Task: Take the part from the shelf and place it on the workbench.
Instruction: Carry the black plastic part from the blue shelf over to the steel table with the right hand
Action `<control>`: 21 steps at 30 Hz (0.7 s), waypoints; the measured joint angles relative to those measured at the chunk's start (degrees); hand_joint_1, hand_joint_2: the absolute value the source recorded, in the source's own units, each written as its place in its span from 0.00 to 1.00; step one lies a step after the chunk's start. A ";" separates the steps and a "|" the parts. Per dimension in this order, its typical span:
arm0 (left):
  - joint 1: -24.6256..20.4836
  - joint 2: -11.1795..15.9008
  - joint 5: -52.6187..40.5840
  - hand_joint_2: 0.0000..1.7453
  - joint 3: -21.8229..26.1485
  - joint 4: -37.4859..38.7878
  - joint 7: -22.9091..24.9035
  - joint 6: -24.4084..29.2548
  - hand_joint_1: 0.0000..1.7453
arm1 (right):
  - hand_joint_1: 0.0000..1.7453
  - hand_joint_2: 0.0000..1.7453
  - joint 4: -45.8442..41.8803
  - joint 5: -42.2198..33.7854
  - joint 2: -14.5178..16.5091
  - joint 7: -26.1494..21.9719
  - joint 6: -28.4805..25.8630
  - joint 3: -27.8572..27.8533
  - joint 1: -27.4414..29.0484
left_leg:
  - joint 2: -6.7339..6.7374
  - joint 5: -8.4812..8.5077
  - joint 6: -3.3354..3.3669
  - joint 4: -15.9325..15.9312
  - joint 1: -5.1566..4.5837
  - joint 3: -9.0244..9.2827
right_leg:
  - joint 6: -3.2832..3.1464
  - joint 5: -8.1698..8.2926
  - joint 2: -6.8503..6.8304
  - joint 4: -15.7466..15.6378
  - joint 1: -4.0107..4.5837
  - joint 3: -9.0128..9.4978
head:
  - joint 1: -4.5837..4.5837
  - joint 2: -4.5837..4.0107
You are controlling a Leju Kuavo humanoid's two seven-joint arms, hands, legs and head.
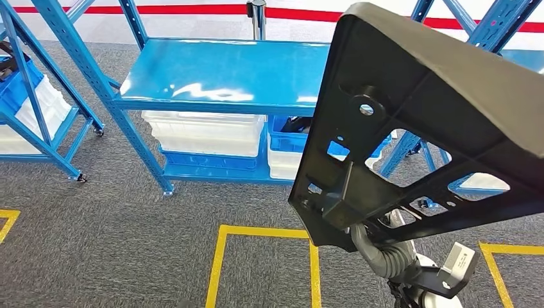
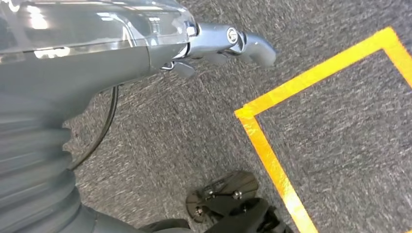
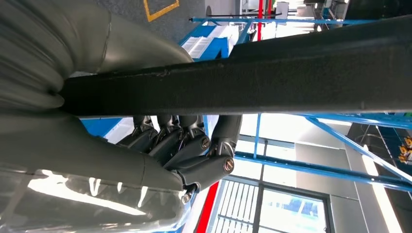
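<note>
While the right hand (image 3: 180, 145) grips the black part (image 1: 423, 122) with its fingers (image 3: 194, 141) curled tight against the part's edge, the part is held up tilted in front of the blue shelf (image 1: 224, 74). White bins (image 1: 202, 131) sit on the shelf's lower level. By the left wrist view, the left hand (image 2: 214, 46) hangs over grey carpet beside yellow floor tape (image 2: 272, 160), holding nothing, its fingers loosely bent and apart

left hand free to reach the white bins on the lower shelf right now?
Probably not from here. The left hand hangs low over the carpet, holding nothing, so it is free. But the white bins sit under the blue shelf top, across open floor, and the black part in the right hand crowds the front.
</note>
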 joint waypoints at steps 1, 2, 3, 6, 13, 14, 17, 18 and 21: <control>-0.01 0.00 0.00 1.00 0.00 0.00 -0.07 0.05 0.00 | 1.00 1.00 -0.11 0.00 0.03 -0.04 0.02 -0.12 0.03 | -0.02 0.16 -0.22 0.23 -0.08 -0.34 | -0.06 1.12 0.01 -4.17 0.04 2.71 | 0.13 0.00; -0.04 0.00 -0.01 1.00 0.00 0.00 -0.13 0.07 0.00 | 1.00 1.00 -0.25 -0.01 0.08 -0.09 0.03 -0.22 0.03 | -0.03 0.33 -0.47 0.47 -0.18 -0.65 | -0.19 1.84 0.04 -7.44 0.09 4.62 | 0.21 0.00; -0.07 0.00 -0.01 1.00 0.00 0.00 -0.19 0.08 0.00 | 1.00 1.00 -0.37 -0.01 0.14 -0.14 0.04 -0.32 0.09 | -0.03 0.55 -0.80 0.63 -0.27 -0.94 | -0.39 2.11 0.08 -9.34 0.14 5.56 | 0.22 0.00; -0.12 0.00 -0.02 1.00 0.00 0.00 -0.30 0.08 0.00 | 1.00 1.00 -0.53 -0.02 0.27 -0.16 0.17 -0.49 0.44 | -0.06 1.10 -1.87 0.78 -0.23 -1.56 | -1.45 2.54 0.15 -9.88 0.29 5.04 | -0.06 0.00; -0.08 0.00 -0.10 1.00 -0.01 0.01 -0.30 0.01 0.00 | 1.00 1.00 -0.70 0.00 0.60 -0.23 0.35 -0.55 0.52 | -0.13 -8.70 -2.51 16.69 -0.02 -6.01 | -3.11 4.67 -0.08 -9.85 0.45 2.70 | -1.76 0.00; -0.08 0.00 -0.12 1.00 -0.01 0.01 -0.28 0.00 0.00 | 1.00 1.00 -0.70 0.00 0.61 -0.23 0.35 -0.55 0.54 | -0.13 -7.73 -2.43 14.90 -0.04 -4.49 | -3.10 4.93 -0.06 -9.83 0.50 2.41 | -1.93 0.00; -0.22 0.00 -0.12 1.00 0.00 0.00 -0.28 -0.01 0.00 | 1.00 1.00 -0.76 0.00 0.62 -0.26 0.37 -0.60 0.57 | -0.15 -3.47 -1.91 2.75 -0.33 2.70 | -2.70 5.56 -0.02 -9.72 0.65 1.93 | -2.49 0.00; -0.26 0.00 -0.11 1.00 0.00 0.00 -0.29 -0.01 0.00 | 1.00 1.00 -0.80 0.01 0.64 -0.28 0.40 -0.64 0.56 | -0.17 -2.87 -1.71 0.36 -0.49 3.86 | -2.44 5.80 -0.04 -9.64 0.71 1.76 | -2.52 0.00; -0.10 -0.05 -0.11 1.00 0.00 0.02 -0.27 -0.02 0.00 | 1.00 1.00 -0.87 0.07 0.78 -0.31 0.52 -0.77 0.62 | -0.16 -2.24 -0.88 -0.53 -0.69 3.63 | -1.47 6.39 -0.07 -9.50 0.71 1.27 | -2.23 0.00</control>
